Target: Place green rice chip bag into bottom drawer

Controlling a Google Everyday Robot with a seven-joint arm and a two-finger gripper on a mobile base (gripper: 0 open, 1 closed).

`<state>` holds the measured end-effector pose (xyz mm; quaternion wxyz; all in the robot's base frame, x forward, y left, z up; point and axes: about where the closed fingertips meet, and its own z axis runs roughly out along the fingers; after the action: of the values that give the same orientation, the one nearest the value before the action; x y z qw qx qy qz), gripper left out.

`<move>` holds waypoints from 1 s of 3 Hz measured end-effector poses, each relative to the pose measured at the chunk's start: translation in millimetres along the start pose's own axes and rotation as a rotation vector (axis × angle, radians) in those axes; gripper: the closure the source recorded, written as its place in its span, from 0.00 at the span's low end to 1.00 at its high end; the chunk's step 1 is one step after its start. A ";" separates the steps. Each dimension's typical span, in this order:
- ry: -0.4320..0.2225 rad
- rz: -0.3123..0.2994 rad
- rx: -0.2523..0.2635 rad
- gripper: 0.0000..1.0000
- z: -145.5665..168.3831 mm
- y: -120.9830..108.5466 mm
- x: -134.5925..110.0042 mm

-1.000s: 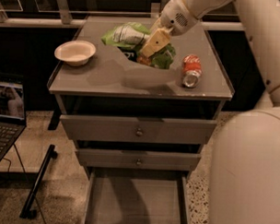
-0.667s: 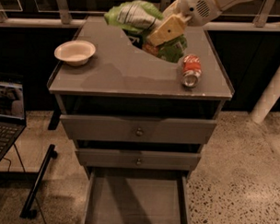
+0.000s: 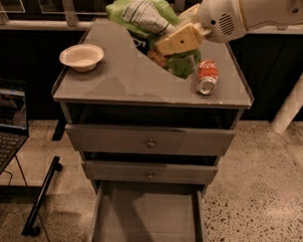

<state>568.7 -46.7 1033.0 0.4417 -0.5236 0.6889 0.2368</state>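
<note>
The green rice chip bag is crumpled light-green foil with a white label. It hangs in the air above the back of the grey cabinet's top. My gripper comes in from the upper right and is shut on the bag, its tan fingers pressed into the bag's middle. The bottom drawer is pulled out at the cabinet's foot, and nothing lies on its flat floor. It is well below and in front of the bag.
A red soda can lies on its side at the right of the cabinet top. A white bowl stands at the left. Two drawers with small knobs sit above the bottom one. A laptop is at the left.
The gripper has lifted the bag up off the cabinet top and higher in view. The large white arm part at the right has left the view.
</note>
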 end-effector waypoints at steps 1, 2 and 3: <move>0.001 0.000 0.000 1.00 0.2 -0.1 0.3; -0.015 0.007 0.018 1.00 3.0 12.6 1.9; -0.106 0.025 0.045 1.00 10.3 46.5 -2.0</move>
<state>529.3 -21.8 1023.3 0.4864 -0.4917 0.6762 0.2539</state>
